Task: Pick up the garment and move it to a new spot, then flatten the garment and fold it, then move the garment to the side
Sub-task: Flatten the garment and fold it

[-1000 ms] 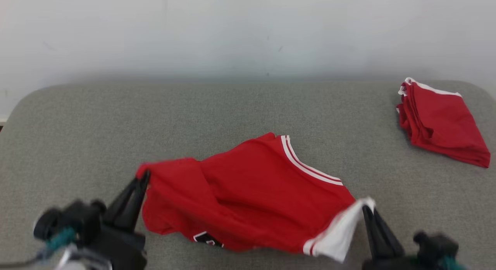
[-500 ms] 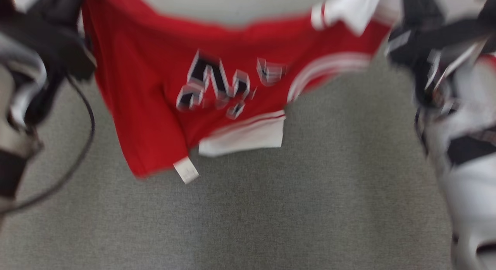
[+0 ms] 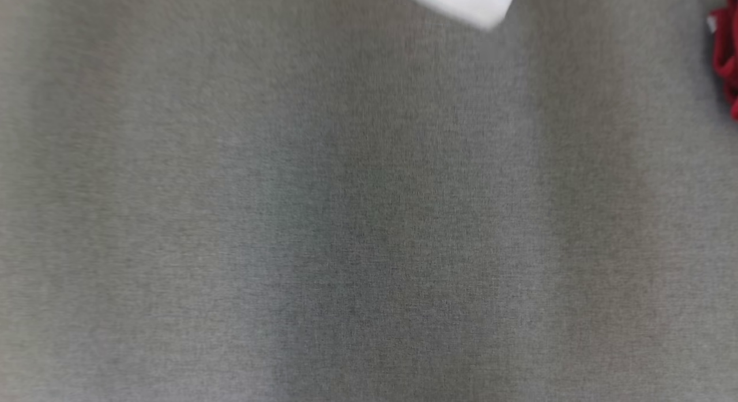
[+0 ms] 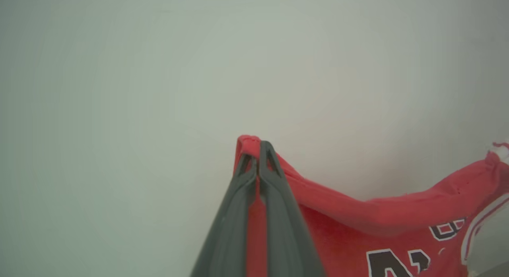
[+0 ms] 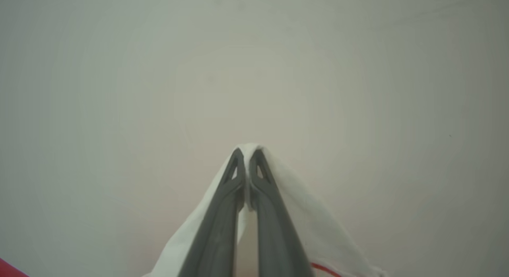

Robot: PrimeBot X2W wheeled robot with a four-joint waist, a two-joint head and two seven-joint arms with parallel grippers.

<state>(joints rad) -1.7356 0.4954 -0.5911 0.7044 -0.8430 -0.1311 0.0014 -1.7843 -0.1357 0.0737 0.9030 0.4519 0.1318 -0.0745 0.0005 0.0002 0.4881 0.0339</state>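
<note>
While the left gripper [image 4: 259, 148] pinches a red corner of the garment [image 4: 350, 225] tight between its fingers, the right gripper [image 5: 247, 155] is clamped on a white corner of it. The cloth sags between them, lifted against a pale wall [image 4: 119, 70]. Below, a white flap [image 3: 467, 1] dips over the grey bench [image 3: 346, 217], and a red cloth [image 3: 727, 56] shows at its right edge.

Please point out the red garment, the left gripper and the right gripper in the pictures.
red garment [image 4: 330, 237]: left wrist view, plain red cloth below its top edge.
left gripper [image 4: 257, 149]: left wrist view, midway between its fingertips.
right gripper [image 5: 247, 152]: right wrist view, midway between its fingertips.
</note>
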